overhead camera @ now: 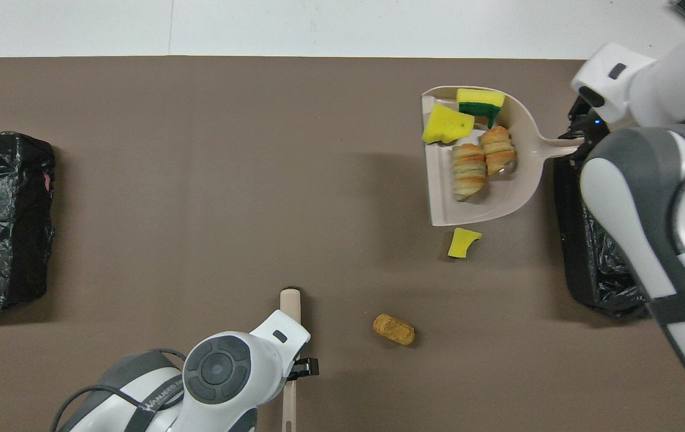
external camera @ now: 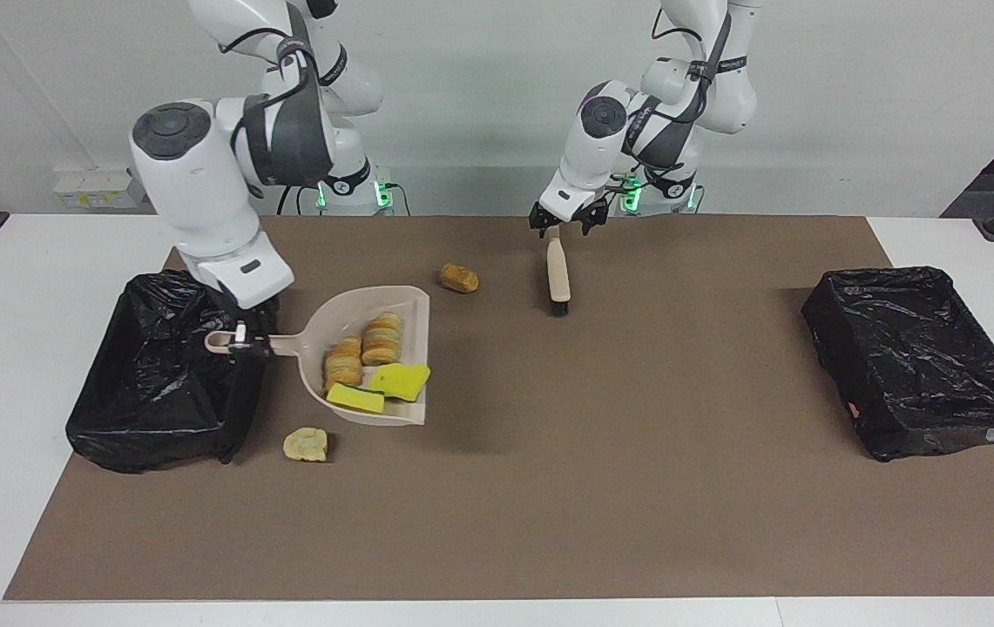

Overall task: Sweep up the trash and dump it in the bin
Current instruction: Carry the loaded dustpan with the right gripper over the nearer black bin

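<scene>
My right gripper is shut on the handle of the beige dustpan, holding it up beside the black bin at the right arm's end. The handle is over the bin's rim. In the pan lie two brown bread rolls and two yellow sponge pieces. Loose trash on the mat: a yellow wedge, a tan lump and a pale lump by the bin's corner. My left gripper hangs open just over the handle end of the beige brush, which lies on the mat.
A second black-lined bin stands at the left arm's end of the table. The brown mat covers most of the white tabletop. The right arm's elbow looms over its bin in the overhead view.
</scene>
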Controlling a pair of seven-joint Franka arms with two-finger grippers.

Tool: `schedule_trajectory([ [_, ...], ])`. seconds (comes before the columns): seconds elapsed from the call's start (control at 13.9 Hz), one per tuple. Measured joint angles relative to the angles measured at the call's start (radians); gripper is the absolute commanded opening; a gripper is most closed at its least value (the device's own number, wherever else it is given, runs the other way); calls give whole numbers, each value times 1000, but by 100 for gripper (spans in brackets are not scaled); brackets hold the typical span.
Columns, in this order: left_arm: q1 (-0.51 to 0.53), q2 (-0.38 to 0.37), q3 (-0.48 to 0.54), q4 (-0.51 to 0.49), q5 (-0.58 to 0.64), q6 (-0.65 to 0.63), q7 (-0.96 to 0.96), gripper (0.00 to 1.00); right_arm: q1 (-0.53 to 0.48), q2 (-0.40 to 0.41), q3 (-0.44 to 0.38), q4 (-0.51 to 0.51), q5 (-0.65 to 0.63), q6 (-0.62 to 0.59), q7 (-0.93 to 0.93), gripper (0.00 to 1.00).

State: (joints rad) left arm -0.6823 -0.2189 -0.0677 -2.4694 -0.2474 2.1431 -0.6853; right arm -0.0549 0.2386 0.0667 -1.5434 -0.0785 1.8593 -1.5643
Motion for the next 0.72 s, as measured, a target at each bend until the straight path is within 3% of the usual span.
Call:
schedule_trajectory([
  [0.22,116,-3,4,82,32,-14,43,100,-152,-4,-2,-11,1,13,-174,0],
  [0.43,283,-3,8,146,53,-26,208,100,-263,-5,-6,-21,-12,57,-300,0],
  [0.72,485,-3,12,154,74,-33,491,100,-328,-15,-8,-40,-175,76,-313,0],
])
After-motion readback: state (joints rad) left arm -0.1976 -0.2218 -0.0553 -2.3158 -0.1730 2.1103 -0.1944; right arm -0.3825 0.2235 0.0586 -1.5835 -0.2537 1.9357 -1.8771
